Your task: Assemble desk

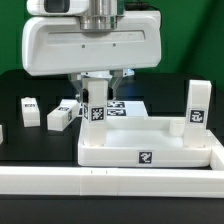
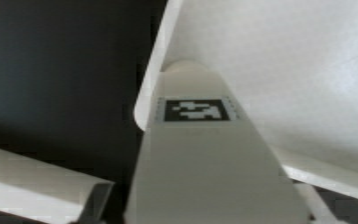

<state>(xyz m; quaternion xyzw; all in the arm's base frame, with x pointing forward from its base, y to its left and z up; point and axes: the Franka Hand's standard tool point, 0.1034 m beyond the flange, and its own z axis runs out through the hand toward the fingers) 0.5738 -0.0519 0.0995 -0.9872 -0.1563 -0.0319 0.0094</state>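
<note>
Exterior view: my pincer (image 1: pixel 96 102) straddles an upright leg (image 1: pixel 95 112) at the eight o'clock corner of the desk slab (image 1: pixel 150 148). A second leg (image 1: pixel 197 106) stands at its four o'clock corner, and a loose leg (image 1: pixel 62 118) lies out toward nine o'clock. I cannot tell whether my fingers press the upright leg or only flank it.

Wrist view: the upright leg (image 2: pixel 202 165) fills the middle, its tag (image 2: pixel 197 110) facing me. My fingertips are not clear here.

I judge that an off-centre or slack squeeze could tip the upright leg, let it slip, or make it miss its socket.

1. No words, numbers or brand names can be read.
2. Only coded black-and-white square tags (image 1: pixel 146 157) show: on the slab's (image 1: pixel 150 140) front rim, on both upright legs (image 1: pixel 197 100), one of which fills the wrist view, and on other pieces nearby.
</note>
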